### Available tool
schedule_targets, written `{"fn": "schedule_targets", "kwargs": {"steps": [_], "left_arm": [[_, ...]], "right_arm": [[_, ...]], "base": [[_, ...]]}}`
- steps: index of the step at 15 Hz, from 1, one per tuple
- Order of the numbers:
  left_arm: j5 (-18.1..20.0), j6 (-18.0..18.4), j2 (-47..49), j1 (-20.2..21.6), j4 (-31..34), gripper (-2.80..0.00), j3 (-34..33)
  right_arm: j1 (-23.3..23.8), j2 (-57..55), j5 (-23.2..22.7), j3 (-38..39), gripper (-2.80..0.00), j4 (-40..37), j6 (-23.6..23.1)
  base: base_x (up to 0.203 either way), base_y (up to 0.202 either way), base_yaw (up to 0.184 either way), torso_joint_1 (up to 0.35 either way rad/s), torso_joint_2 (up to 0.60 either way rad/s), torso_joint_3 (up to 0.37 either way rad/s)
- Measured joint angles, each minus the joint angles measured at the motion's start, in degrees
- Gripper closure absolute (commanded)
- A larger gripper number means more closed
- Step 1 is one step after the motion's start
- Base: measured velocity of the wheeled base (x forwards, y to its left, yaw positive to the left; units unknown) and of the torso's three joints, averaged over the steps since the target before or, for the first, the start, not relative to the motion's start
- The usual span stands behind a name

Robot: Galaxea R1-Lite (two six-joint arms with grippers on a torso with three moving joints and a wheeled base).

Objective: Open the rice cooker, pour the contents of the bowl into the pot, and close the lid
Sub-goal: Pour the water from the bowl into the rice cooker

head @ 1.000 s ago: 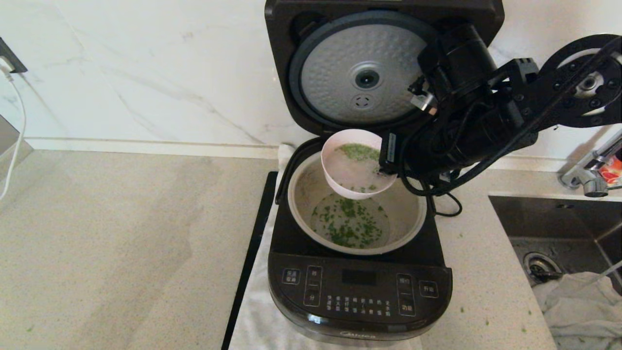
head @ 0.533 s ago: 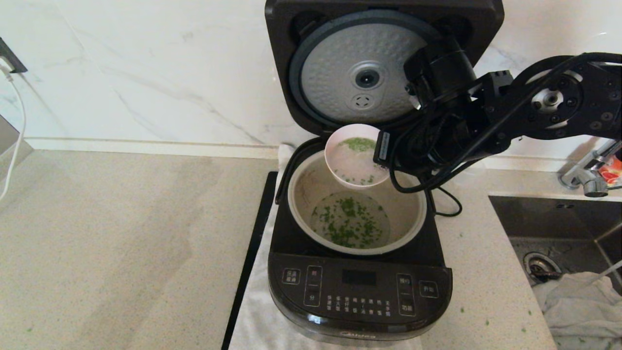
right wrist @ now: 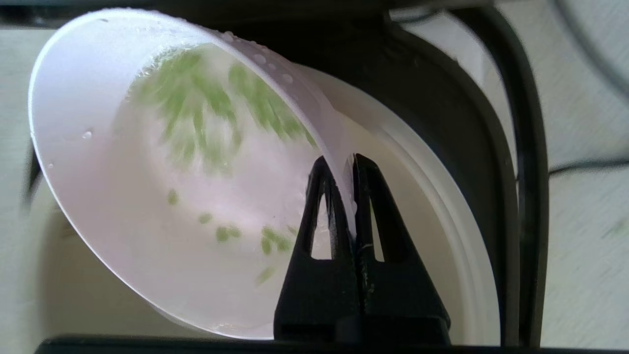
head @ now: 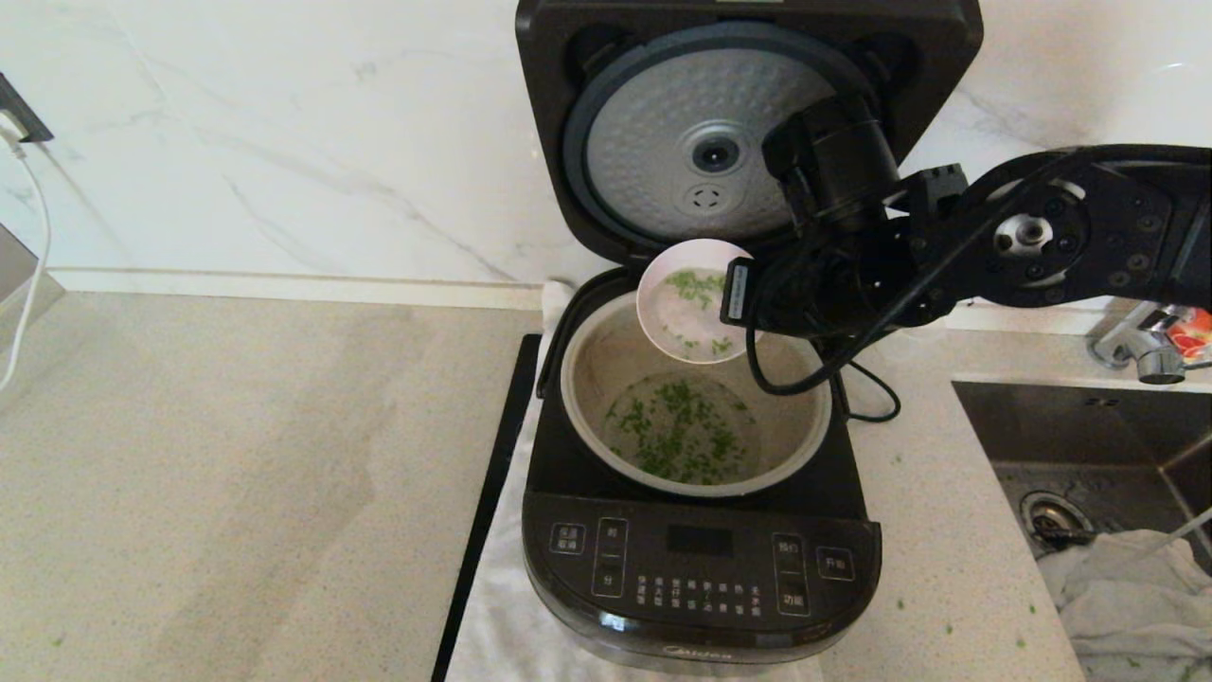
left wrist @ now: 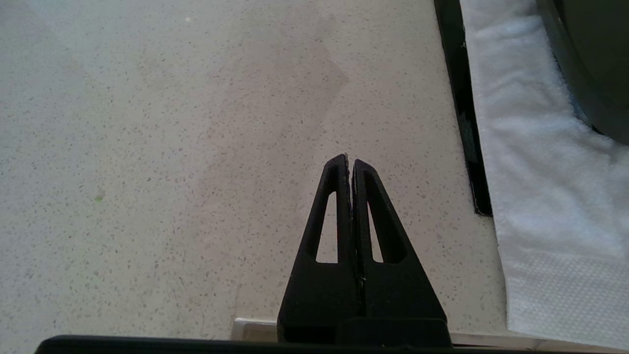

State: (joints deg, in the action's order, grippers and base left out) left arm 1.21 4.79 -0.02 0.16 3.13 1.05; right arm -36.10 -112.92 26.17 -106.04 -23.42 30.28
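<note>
The bowl (head: 694, 313) hangs tipped over the back of the pot (head: 696, 478), its rim pinched tight in the right gripper (right wrist: 345, 164). Most greens (head: 684, 431) lie in the pot; many still float in the liquid left in the bowl. The lid (head: 748, 114) stands open, so emptying and closing remain. The right wrist view shows the grip and droplets; the left wrist view shows the left gripper (left wrist: 350, 161) closed, empty, over counter (left wrist: 147, 147).
</note>
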Motion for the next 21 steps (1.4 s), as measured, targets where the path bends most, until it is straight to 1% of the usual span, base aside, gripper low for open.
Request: {"fn": "schedule_targets", "kwargs": {"steps": [2, 4, 5, 9, 12, 14, 18, 19, 20, 21], "left_arm": [[0.0, 0.0, 0.0, 0.0, 0.0, 0.00, 0.0], [0.0, 0.0, 0.0, 0.0, 0.0, 0.00, 0.0], [0.0, 0.0, 0.0, 0.0, 0.0, 0.00, 0.0], [0.0, 0.0, 0.0, 0.0, 0.0, 0.00, 0.0], [0.0, 0.0, 0.0, 0.0, 0.0, 0.00, 0.0], [0.0, 0.0, 0.0, 0.0, 0.0, 0.00, 0.0], [0.0, 0.0, 0.0, 0.0, 0.0, 0.00, 0.0], [0.0, 0.0, 0.0, 0.0, 0.0, 0.00, 0.0], [0.0, 0.0, 0.0, 0.0, 0.0, 0.00, 0.0], [0.0, 0.0, 0.0, 0.0, 0.0, 0.00, 0.0]], "right_arm": [[-1.5, 0.4, 4.7, 4.0, 0.00, 6.4, -4.9], [-3.2, 0.8, 9.1, 8.9, 0.00, 14.8, -11.0], [-3.9, 1.1, 11.3, 11.7, 0.00, 20.0, -14.9], [-5.4, 2.0, 17.2, 20.7, 0.00, 38.7, -28.4], [-5.9, 2.5, 19.4, 27.7, 0.00, 54.6, -38.5], [-6.5, 2.1, 20.2, 31.9, 0.00, 67.6, -46.0], [-7.1, -1.6, 20.4, 36.5, 0.00, 97.7, -64.6], [-7.2, -2.5, 20.4, 36.8, 0.00, 102.6, -67.3], [-7.3, -3.0, 20.3, 36.8, 0.00, 106.1, -68.2], [-7.3, -3.2, 20.3, 36.7, 0.00, 107.1, -68.3]], "base": [[0.000, 0.000, 0.000, 0.000, 0.00, 0.000], [0.000, 0.000, 0.000, 0.000, 0.00, 0.000], [0.000, 0.000, 0.000, 0.000, 0.00, 0.000], [0.000, 0.000, 0.000, 0.000, 0.00, 0.000], [0.000, 0.000, 0.000, 0.000, 0.00, 0.000], [0.000, 0.000, 0.000, 0.000, 0.00, 0.000], [0.000, 0.000, 0.000, 0.000, 0.00, 0.000], [0.000, 0.000, 0.000, 0.000, 0.00, 0.000], [0.000, 0.000, 0.000, 0.000, 0.00, 0.000], [0.000, 0.000, 0.000, 0.000, 0.00, 0.000]]}}
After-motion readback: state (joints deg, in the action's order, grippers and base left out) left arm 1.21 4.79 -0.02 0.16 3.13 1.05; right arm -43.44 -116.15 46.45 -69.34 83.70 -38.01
